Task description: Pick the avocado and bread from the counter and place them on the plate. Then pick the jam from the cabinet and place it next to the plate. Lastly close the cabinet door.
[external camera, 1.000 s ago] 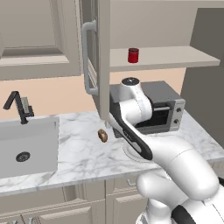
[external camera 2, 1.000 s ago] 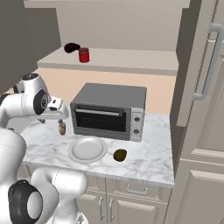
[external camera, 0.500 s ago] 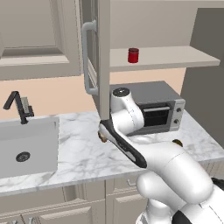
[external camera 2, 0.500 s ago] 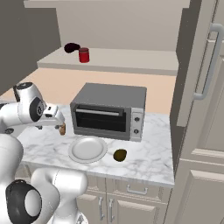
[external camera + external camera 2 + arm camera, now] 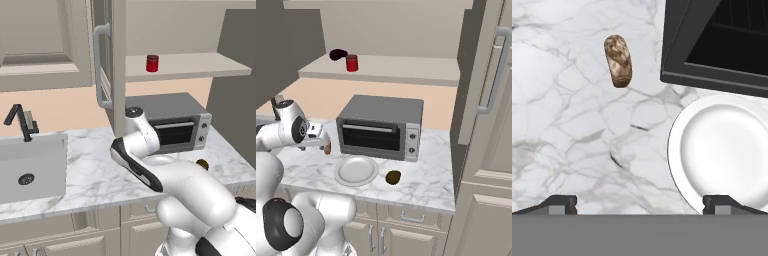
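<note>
Plate bare on counter, bread beside it; jam in cabinet; jaws apart, empty.

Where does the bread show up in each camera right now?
Left base view: I cannot pick it out.
Right base view: the bread sits at left, beside the gripper, left of the plate.
Hand view: upper left, with the plate at lower right.
Shared landmark: the toaster oven.

- White, rounded arm fills the lower right of the left base view, its glossy shells bulbous.
- Dark bands mark the joints; a black strip runs along one link.
- Two small dark fingertips rise at the hand view's bottom.
</note>
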### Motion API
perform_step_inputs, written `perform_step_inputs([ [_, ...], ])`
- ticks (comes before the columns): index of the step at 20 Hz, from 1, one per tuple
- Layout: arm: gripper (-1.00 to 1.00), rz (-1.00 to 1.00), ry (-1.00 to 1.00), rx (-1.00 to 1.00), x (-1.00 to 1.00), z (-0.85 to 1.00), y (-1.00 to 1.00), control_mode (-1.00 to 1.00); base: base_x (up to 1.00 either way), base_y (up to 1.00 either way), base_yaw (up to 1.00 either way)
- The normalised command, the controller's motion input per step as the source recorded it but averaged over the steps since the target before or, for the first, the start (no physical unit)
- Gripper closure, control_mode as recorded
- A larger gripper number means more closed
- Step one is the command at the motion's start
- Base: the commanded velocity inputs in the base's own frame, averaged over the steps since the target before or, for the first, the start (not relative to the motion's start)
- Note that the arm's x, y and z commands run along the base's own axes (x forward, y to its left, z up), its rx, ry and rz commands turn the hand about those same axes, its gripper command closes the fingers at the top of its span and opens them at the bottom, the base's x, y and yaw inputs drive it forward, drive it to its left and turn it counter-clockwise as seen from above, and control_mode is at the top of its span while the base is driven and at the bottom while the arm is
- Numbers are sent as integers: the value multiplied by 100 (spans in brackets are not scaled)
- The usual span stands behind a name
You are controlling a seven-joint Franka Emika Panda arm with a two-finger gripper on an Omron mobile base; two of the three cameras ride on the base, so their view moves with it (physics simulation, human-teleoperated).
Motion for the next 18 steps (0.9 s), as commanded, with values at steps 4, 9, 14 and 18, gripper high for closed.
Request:
perform_step_inputs([
  [4,-100,0,0,0,24,-15,5,-100,0,0,0],
  [9,-100,0,0,0,17,-11,11,-100,0,0,0],
  [14,-100,0,0,-1,8,-9,7,-100,0,0,0],
  [18,-100,0,0,-9,5,-11,12,-100,0,0,0],
])
